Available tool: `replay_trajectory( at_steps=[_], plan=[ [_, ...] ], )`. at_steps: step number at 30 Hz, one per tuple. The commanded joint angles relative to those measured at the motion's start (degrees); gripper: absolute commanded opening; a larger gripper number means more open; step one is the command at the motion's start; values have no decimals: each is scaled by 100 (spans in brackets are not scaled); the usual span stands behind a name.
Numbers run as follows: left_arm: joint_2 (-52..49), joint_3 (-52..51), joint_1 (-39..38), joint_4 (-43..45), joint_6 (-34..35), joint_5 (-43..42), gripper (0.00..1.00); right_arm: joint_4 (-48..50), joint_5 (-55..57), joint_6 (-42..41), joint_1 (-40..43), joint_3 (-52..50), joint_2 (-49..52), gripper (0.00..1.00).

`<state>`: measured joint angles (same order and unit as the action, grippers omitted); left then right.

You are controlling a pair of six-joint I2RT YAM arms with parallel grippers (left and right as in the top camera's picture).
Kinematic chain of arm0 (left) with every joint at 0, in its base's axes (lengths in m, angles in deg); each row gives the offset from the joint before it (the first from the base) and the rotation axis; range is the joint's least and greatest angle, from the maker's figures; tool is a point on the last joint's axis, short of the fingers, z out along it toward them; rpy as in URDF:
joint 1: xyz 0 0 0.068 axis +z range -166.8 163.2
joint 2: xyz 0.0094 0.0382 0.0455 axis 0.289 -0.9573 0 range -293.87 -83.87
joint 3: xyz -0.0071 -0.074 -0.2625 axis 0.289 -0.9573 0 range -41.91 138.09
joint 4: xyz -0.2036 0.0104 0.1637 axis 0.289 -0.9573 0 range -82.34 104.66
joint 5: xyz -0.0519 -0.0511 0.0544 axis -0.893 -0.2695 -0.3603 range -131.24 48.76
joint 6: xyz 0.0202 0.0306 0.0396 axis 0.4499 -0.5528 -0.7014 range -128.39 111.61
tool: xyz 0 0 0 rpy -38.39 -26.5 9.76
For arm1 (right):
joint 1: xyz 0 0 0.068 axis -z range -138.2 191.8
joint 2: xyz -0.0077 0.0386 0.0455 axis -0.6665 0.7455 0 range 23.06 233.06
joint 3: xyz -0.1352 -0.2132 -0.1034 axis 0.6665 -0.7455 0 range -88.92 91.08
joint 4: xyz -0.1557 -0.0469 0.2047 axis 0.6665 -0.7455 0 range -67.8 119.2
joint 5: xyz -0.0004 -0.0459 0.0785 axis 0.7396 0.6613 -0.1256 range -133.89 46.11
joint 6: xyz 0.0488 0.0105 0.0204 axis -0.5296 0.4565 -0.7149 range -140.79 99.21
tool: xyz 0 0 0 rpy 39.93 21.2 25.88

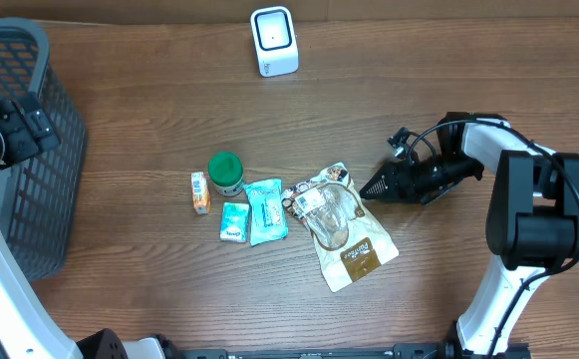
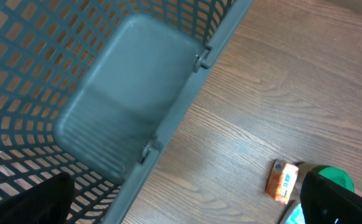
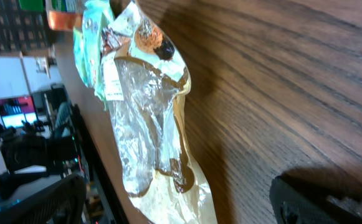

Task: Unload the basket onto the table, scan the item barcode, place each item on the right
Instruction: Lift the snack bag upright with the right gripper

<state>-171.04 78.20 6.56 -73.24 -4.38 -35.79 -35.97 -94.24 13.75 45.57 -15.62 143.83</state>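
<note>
Scan looks not begun: clear-and-tan plastic snack pouch (image 1: 341, 224) flat on wooden surface (image 1: 169, 120). Right fingers (image 3: 318, 199) released, empty, at its 3 o'clock. Left fingers (image 2: 336, 196) released. White box scanner (image 1: 273, 40) at 12 o'clock.

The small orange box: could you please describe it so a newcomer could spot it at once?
From the grey mesh basket at the left edge of the table, look right to the cluster of small items mid-table. The orange box is its leftmost piece, beside the green-lidded jar; it alone is orange, its neighbours green or teal.
</note>
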Motion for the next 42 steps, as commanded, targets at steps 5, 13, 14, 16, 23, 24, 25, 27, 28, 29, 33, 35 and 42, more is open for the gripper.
replay_trajectory(
  at_steps=[5,13,14,16,23,24,25,27,28,29,33,35,42],
  plan=[
    [-15,83,15,7,-127,50,100,529,509,-492,-317,-413,-28,93],
    [-15,83,15,7,-127,50,99,1038,944,-1198,-1438,-542,-28,88],
    [-15,83,15,9,-127,50,100,1073,935,-1213,-1545,-564,-28,86],
    [-15,83,15,7,-127,50,100,1224,933,-1344,-1733,-660,-28,80],
    [-15,83,15,7,-127,50,100,1871,857,-1687,-1989,-1283,-28,29],
    [-15,83,15,7,-127,50,100,1884,809,-1687,-1991,-1314,-28,24],
    [-15,83,15,7,-125,50,99,1882,787,-1707,-1989,-1318,-28,22],
    [-15,83,15,7,-127,50,100,1895,787,-1816,-1989,-1318,-28,13],
    [-15,83,15,7,-127,50,99,1904,787,-1862,-1989,-1318,-28,8],
    [-15,83,15,7,-127,50,100,1904,787,-1902,-1980,-1318,-28,4],
    [-15,83,15,7,-127,50,100,1816,782,-2009,-1873,-1220,-31,4],
    [-15,83,15,7,-127,50,100,1707,811,-2127,-1773,-1069,-66,4],
    [-15,83,15,9,-127,50,100,1176,894,-2131,-1537,-378,-756,4]
  ],
)
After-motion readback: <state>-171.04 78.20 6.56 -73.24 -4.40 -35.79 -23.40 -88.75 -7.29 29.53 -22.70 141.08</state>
